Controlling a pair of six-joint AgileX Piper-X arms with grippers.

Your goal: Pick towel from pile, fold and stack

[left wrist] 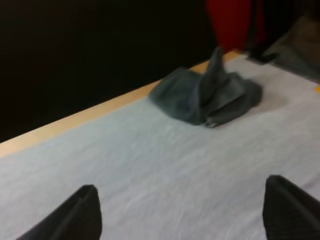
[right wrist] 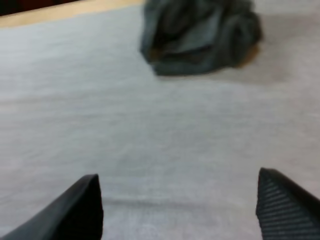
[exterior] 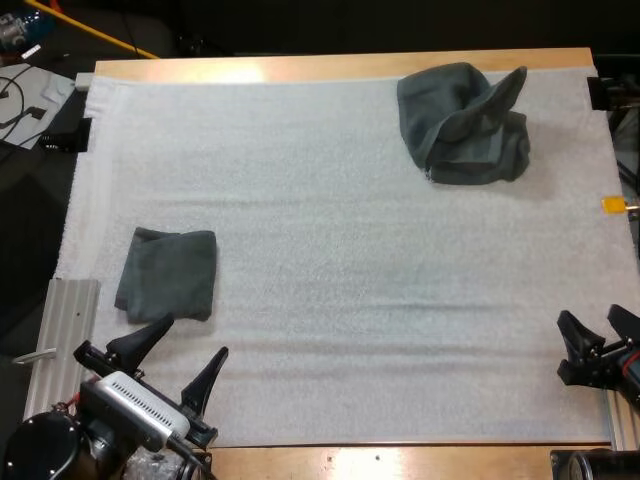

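Crumpled towel (exterior: 463,122): loose heap on the white mat (exterior: 330,250), close to the far edge of the wooden table (exterior: 300,68). It lies well ahead of both pairs of fingers.
Heap axis: the long axis runs roughly along the table's far edge. One flap points toward the far right corner. From the left wrist, that flap stands up as a peak (left wrist: 207,97).
Heap vs right gripper (exterior: 590,318): far ahead of the fingertips and a little to their left. It is well apart from them (right wrist: 200,35).
Heap vs left gripper (exterior: 193,337): far off, ahead and to the right of the fingertips.
Folded towel (exterior: 167,273): flat, near-square, edges slightly skewed to the mat's edge. It lies just ahead of the left fingertips, not touching them.
Left fingers (left wrist: 80,215): spread wide, only bare mat between them.
Right fingers (right wrist: 75,210): spread wide, nothing held.
Hard to read: the right gripper's body is cut off at the high view's edge. A pale spot at the heap's near edge is possibly a tag.
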